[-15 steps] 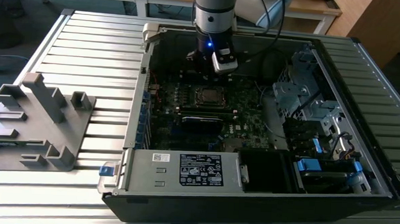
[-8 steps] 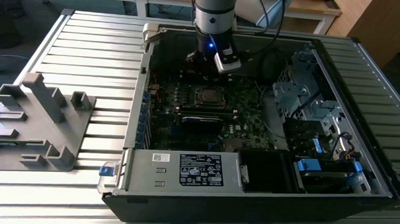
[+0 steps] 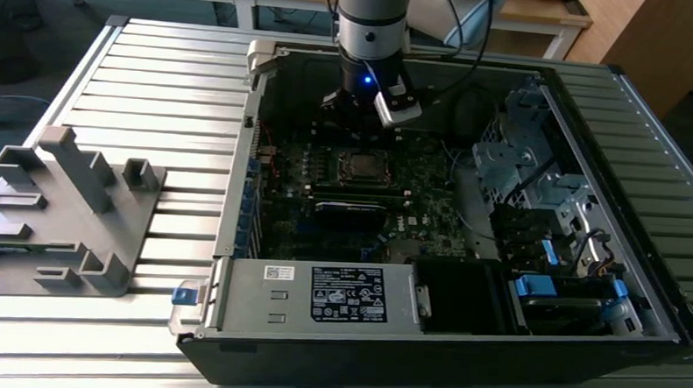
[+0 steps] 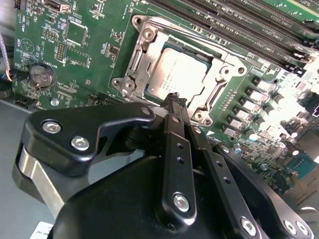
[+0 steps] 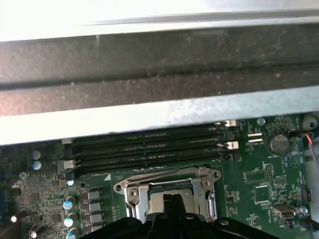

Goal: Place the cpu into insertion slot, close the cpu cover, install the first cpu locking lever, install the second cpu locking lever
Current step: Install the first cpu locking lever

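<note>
The silver-grey cpu (image 4: 172, 74) lies flat in the insertion slot (image 3: 365, 166) on the green motherboard. The shiny cpu cover (image 4: 141, 56) is down over it, framing the chip through its square window. My gripper (image 4: 174, 98) hovers just above the near edge of the socket, its two black fingers (image 4: 172, 124) pressed together and shut on nothing. In the first wrist view the cover (image 5: 130, 190) frames the chip, and the gripper (image 5: 170, 200) tips sit over its middle. In the exterior view the gripper (image 3: 361, 135) hangs inside the open computer case, just behind the socket.
Long black memory slots (image 5: 144, 152) run beside the socket, next to the case wall (image 5: 159, 112). A coin battery (image 4: 40, 74) sits on the board. A power supply box (image 3: 318, 294), drive cages (image 3: 523, 158) and cables crowd the case. A grey fixture (image 3: 65, 208) stands on the slatted table.
</note>
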Controlling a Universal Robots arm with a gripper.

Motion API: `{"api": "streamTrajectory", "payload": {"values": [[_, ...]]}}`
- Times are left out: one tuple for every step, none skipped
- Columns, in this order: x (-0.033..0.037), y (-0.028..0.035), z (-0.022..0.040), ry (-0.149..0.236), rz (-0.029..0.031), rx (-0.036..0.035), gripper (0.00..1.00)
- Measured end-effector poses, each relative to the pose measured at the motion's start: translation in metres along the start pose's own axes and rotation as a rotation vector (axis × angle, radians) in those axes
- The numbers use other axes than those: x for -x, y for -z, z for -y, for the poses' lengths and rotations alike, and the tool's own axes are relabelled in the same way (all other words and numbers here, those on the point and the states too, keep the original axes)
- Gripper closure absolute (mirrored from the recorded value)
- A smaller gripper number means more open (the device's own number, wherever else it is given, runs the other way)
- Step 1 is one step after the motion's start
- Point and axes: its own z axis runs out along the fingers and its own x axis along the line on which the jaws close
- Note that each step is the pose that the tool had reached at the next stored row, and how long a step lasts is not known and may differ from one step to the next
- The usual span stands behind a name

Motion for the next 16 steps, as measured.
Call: {"api": "streamTrajectory", "payload": {"values": [[0.0000, -0.0001, 0.0003, 0.000, 0.0001, 0.0001, 0.89], [0.0002, 0.0000, 0.0010, 0.000, 0.0000, 0.0009, 0.89], [0.0003, 0.0000, 0.0024, 0.000, -0.0005, 0.0039, 0.89], [0.0005, 0.0000, 0.0038, -0.001, -0.0007, 0.0064, 0.89], [0.0006, 0.0000, 0.0053, -0.001, -0.0008, 0.0079, 0.89], [0.0008, 0.0000, 0.0067, -0.001, -0.0009, 0.0089, 0.89], [0.0010, 0.0000, 0.0079, -0.001, -0.0010, 0.0092, 0.89], [0.0010, 0.0000, 0.0083, -0.001, -0.0010, 0.0093, 0.89], [0.0010, 0.0000, 0.0083, -0.001, -0.0010, 0.0092, 0.89], [0.0010, 0.0000, 0.0083, -0.001, -0.0011, 0.0092, 0.89], [0.0010, 0.0001, 0.0083, -0.001, -0.0012, 0.0091, 0.89], [0.0011, 0.0000, 0.0084, -0.001, -0.0054, 0.0087, 0.89], [0.0015, -0.0002, 0.0083, -0.001, -0.0176, 0.0074, 0.89], [0.0020, -0.0004, 0.0083, -0.001, -0.0348, 0.0053, 0.89], [0.0025, -0.0005, 0.0082, -0.001, -0.0527, 0.0032, 0.89], [0.0028, -0.0006, 0.0082, -0.002, -0.0660, 0.0014, 0.89]]}}
